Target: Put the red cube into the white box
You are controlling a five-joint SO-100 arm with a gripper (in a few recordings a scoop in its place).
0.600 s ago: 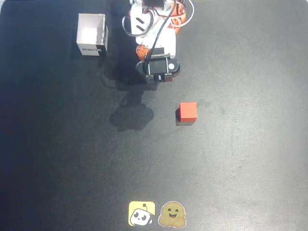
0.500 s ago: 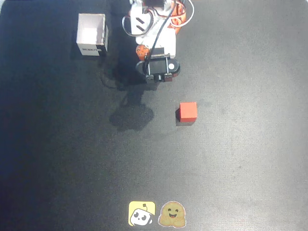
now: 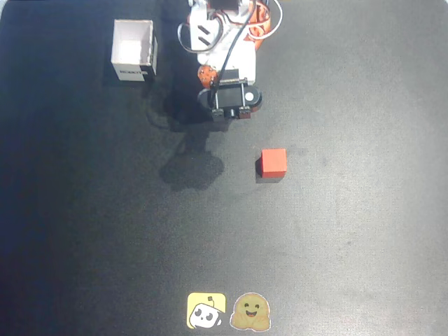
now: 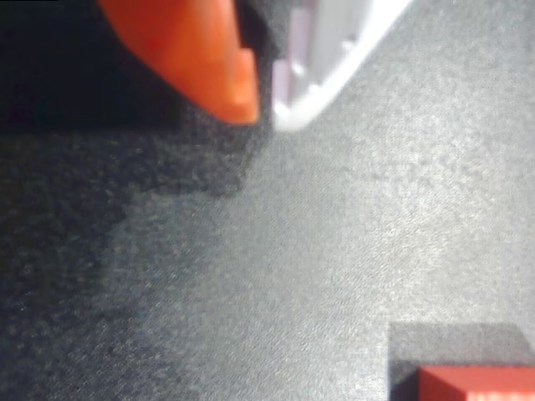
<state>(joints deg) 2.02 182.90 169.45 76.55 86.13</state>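
Risk is sitting mostly in the approach you are about to make. Looking down from overhead, your hand (image 3: 231,112) is hanging close to the arm's base, while the small matte red-orange cube (image 3: 273,162) is lying alone on the dark cloth-covered desk (image 3: 350,231), apart from the hand toward the lower right. The small square white box with the dark label (image 3: 133,50) is standing well away at the upper left, open side up, so any carry is going to be long and a weak pinch could let the cube slip.

At the wrist camera, the orange fingertip (image 4: 226,79) and the white fingertip (image 4: 334,58) are nearly touching, gripping nothing. The cube (image 4: 476,383) is peeking in at the bottom right corner, off the hand's line. If you are descending without widening and re-aiming, you are likely to shove the cube aside.
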